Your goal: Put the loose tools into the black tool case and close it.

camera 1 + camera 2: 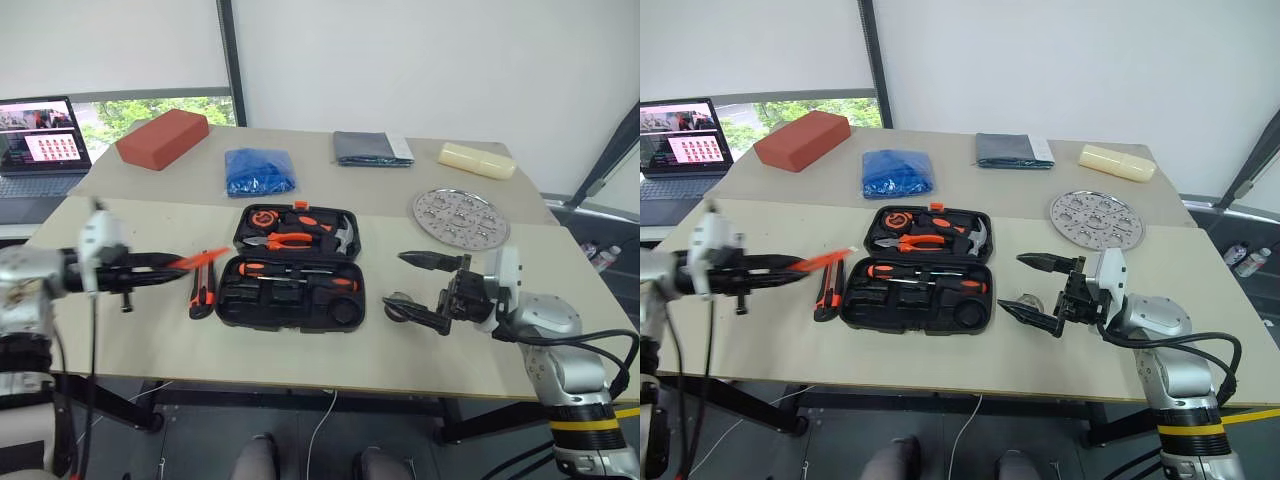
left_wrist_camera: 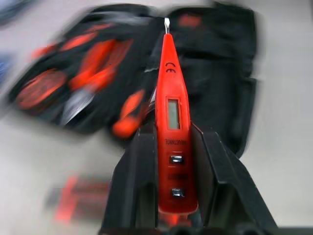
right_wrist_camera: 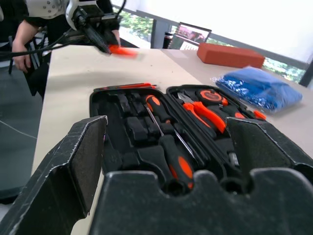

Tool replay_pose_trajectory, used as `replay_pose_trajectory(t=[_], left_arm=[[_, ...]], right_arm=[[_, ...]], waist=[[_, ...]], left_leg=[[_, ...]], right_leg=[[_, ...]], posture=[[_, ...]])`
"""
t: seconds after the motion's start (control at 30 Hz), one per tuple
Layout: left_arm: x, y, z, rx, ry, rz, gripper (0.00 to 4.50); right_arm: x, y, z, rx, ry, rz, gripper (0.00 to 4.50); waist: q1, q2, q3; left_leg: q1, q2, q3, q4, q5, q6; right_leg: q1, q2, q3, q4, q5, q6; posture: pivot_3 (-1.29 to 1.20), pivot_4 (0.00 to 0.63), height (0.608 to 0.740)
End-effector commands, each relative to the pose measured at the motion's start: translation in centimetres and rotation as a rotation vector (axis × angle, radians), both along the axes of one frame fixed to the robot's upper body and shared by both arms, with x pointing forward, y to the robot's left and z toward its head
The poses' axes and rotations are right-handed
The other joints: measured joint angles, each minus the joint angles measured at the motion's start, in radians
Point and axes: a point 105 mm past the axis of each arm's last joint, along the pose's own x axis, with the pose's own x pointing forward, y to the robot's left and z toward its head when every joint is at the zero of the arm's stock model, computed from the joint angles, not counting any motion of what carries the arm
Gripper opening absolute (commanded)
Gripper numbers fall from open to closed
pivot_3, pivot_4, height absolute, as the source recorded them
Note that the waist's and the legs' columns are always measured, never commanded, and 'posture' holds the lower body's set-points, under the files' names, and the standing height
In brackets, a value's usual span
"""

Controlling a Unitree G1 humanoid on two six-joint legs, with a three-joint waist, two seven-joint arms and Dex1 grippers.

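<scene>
Pale worktop [image 1: 420, 350] before white wall panels. Black tool case [image 1: 292, 268] lies open at centre, pliers and hammer in its far half. Utility knife [image 1: 200, 295] lies just left of the case. Left gripper [image 1: 165, 263], left of the case, fingers clamped on an orange screwdriver [image 2: 172, 117]. Right gripper [image 1: 418, 288] right of the case, fingers spread wide, empty, beside small tape roll [image 1: 398, 305].

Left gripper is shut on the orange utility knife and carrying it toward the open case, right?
Not the knife. The left gripper is shut on the orange tester screwdriver, as the left wrist view shows. The utility knife lies on the table beside the open black tool case.
</scene>
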Motion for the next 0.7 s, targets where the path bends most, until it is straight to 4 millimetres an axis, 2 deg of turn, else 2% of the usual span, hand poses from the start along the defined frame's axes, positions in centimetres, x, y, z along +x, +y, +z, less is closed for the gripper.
replay_pose_trajectory(t=[0.03, 0.17, 0.3, 0.7], left_arm=[[1.0, -3.2, -0.9, 0.115, -0.032, -0.036, 0.48], [2.4, -4.0, -2.0, 0.257, -0.067, -0.021, 0.48], [3.6, -4.8, -2.3, 0.289, -0.075, 0.003, 0.48], [3.8, -2.3, -4.9, 0.439, -0.017, -0.011, 0.48]], right_arm=[[-0.4, 0.4, 0.6, 0.011, -0.038, 0.019, 4.50], [-0.9, 0.2, 0.6, 0.013, -0.041, 0.002, 4.50], [-1.4, -0.5, 0.7, 0.011, -0.044, -0.034, 4.50], [-2.1, -1.0, 0.7, 0.017, -0.048, -0.090, 4.50]], waist=[[-0.002, 0.000, 0.000], [-0.007, 0.000, 0.000], [0.001, 0.000, 0.000], [-0.003, 0.001, 0.000]], left_leg=[[0.000, 0.000, 0.000, 0.000, 0.000, 0.001], [0.000, 0.000, -0.001, 0.001, 0.001, 0.001], [0.000, 0.000, -0.001, 0.002, 0.000, 0.001], [-0.001, 0.000, -0.001, 0.008, 0.000, 0.003]], right_leg=[[0.000, 0.001, 0.000, 0.001, 0.000, 0.000], [-0.001, 0.002, 0.001, 0.001, 0.000, 0.000], [0.000, 0.001, 0.001, 0.001, -0.001, 0.002], [0.001, 0.001, 0.001, 0.001, -0.001, 0.005]], posture=[[0.00, 0.150, 0.740], [0.00, 0.150, 0.740], [0.00, 0.150, 0.740], [0.00, 0.150, 0.740]])
